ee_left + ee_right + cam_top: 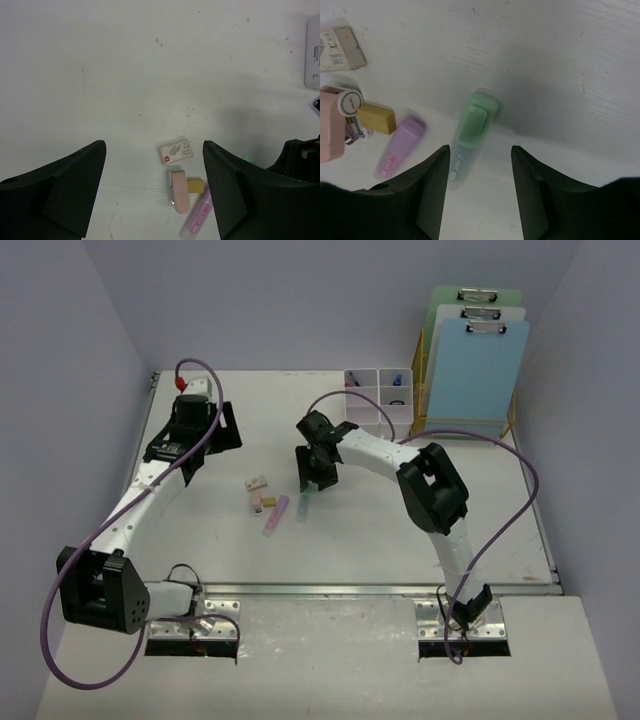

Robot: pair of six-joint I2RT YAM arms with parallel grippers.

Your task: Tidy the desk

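Right gripper hangs over the middle of the desk, above a loose cluster: staple box, purple highlighter and green highlighter. The left gripper sits far left, well apart. Far right, the organizer box holds a few items and the gold wire rack holds clipboards, so that part looks sorted; the cluster is what is left, I judge.

From the left wrist, that gripper's jaws stand wide and empty, with bare desk around the cluster, a pink stapler and a tan eraser.

From the right wrist, the jaws are apart and straddle the green highlighter, which lies nearer one finger and is not yet pinched. The cluster lies well clear of every edge.
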